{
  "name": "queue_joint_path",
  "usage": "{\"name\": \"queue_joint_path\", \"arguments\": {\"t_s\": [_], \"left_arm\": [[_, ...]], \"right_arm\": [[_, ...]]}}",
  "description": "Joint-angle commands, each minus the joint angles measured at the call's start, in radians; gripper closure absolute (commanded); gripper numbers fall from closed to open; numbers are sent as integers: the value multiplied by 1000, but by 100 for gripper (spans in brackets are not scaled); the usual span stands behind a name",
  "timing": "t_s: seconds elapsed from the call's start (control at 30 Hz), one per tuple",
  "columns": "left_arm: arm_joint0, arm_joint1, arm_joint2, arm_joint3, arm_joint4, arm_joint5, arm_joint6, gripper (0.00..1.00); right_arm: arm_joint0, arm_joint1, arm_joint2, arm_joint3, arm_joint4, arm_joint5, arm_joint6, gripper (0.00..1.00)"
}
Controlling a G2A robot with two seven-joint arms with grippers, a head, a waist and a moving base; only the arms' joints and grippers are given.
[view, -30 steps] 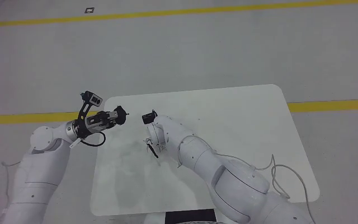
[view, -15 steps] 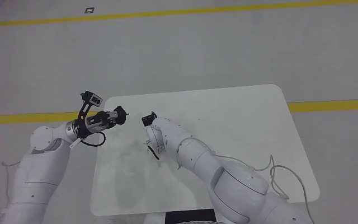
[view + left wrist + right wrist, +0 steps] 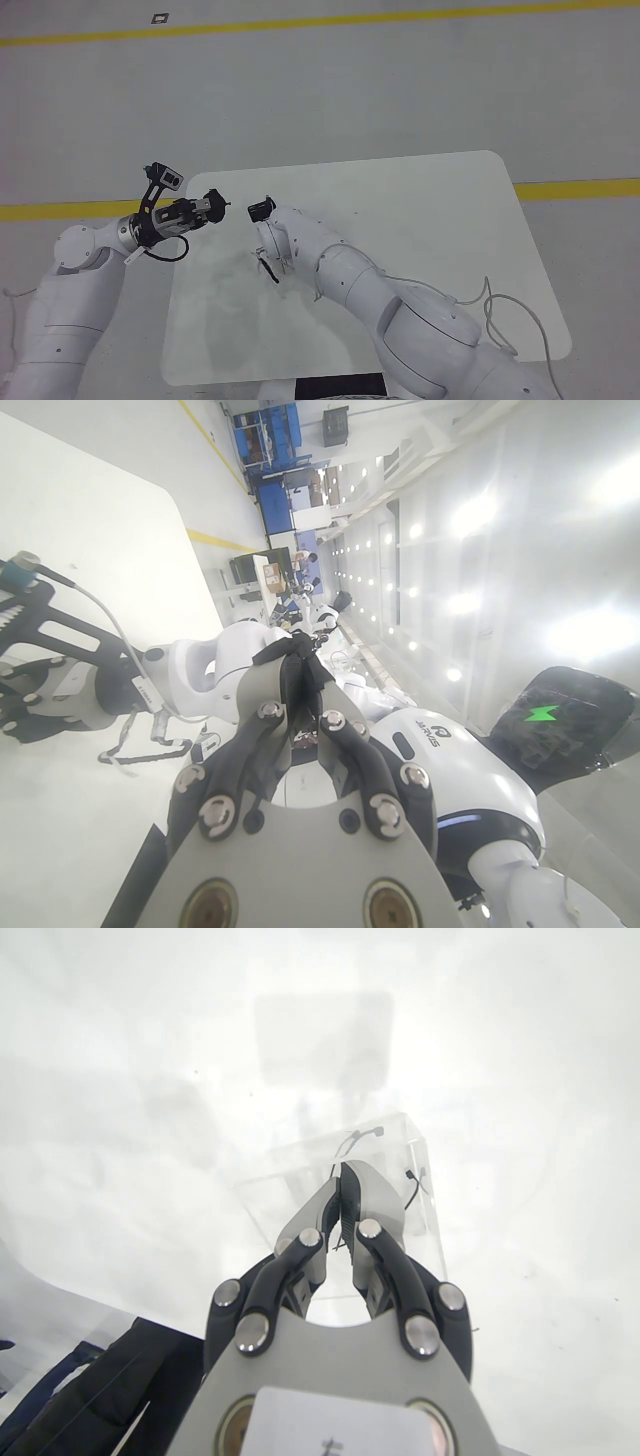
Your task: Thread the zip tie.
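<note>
Our right gripper point(image 3: 340, 1179) pinched tight on thin black plastic zip tie point(image 3: 367, 1132) inside clear acrylic box point(image 3: 285, 1188), left-centre of white table point(image 3: 420, 200). Left gripper point(image 3: 300, 657) closed, at table's left edge. We fear the strap slipping from the pinch, or snagging the box wall.

A zip tie point(image 3: 340, 1240) is thin and black, pinched between the closed fingers of the right pincer point(image 3: 340, 1180); a short strand of it shows in the gap behind the tips, and a sliver pokes out past them; it hangs above a clear box point(image 3: 435, 1238) standing on the surface point(image 3: 150, 1078); a second zip tie point(image 3: 361, 1134), black and gently curved with its small square head at one end, lies in the box near the far wall; a third zip tie point(image 3: 416, 1188), black and bent, lies beside the side wall.
</note>
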Motion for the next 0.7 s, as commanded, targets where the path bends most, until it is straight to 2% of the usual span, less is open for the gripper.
{"name": "queue_joint_path", "arguments": {"t_s": [0.0,0.23,0.43,0.57,0.67], "left_arm": [[0,0,0,0,0,0,0,100],[0,0,0,0,0,0,0,100],[0,0,0,0,0,0,0,100],[0,0,0,0,0,0,0,100],[0,0,0,0,0,0,0,100]], "right_arm": [[4,2,3,-14,15,0,1,100],[15,14,32,-63,49,0,-13,100],[-13,37,110,-156,26,0,-10,100],[-65,59,186,-250,-69,0,20,100],[-140,81,261,-385,-178,0,74,100]]}}
